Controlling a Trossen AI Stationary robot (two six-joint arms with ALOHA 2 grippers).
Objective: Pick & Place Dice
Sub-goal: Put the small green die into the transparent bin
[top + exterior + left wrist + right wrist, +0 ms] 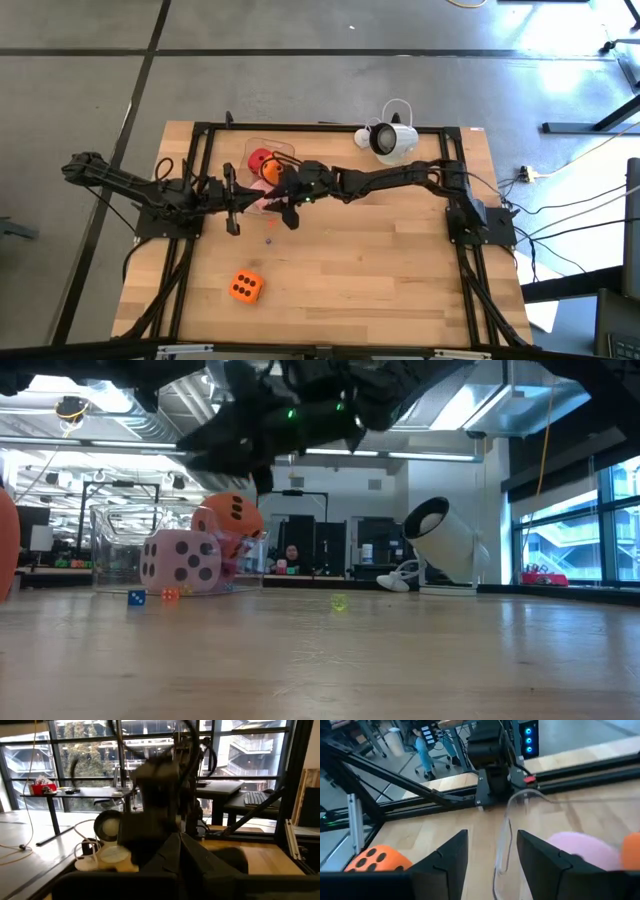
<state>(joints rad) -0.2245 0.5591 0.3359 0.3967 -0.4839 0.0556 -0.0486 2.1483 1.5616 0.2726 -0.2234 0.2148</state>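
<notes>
My right gripper (490,852) hangs empty with jaws part open beside the clear container (272,152) holding the pink die (181,561), red die (260,159) and one orange die (232,513). The other orange die (245,287) sits apart on the desk (380,270). My left gripper is shut.

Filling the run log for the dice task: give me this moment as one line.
right gripper: open, over clear container rim | left gripper: beside container | pink die, orange die: in container | orange die: loose on table
</notes>
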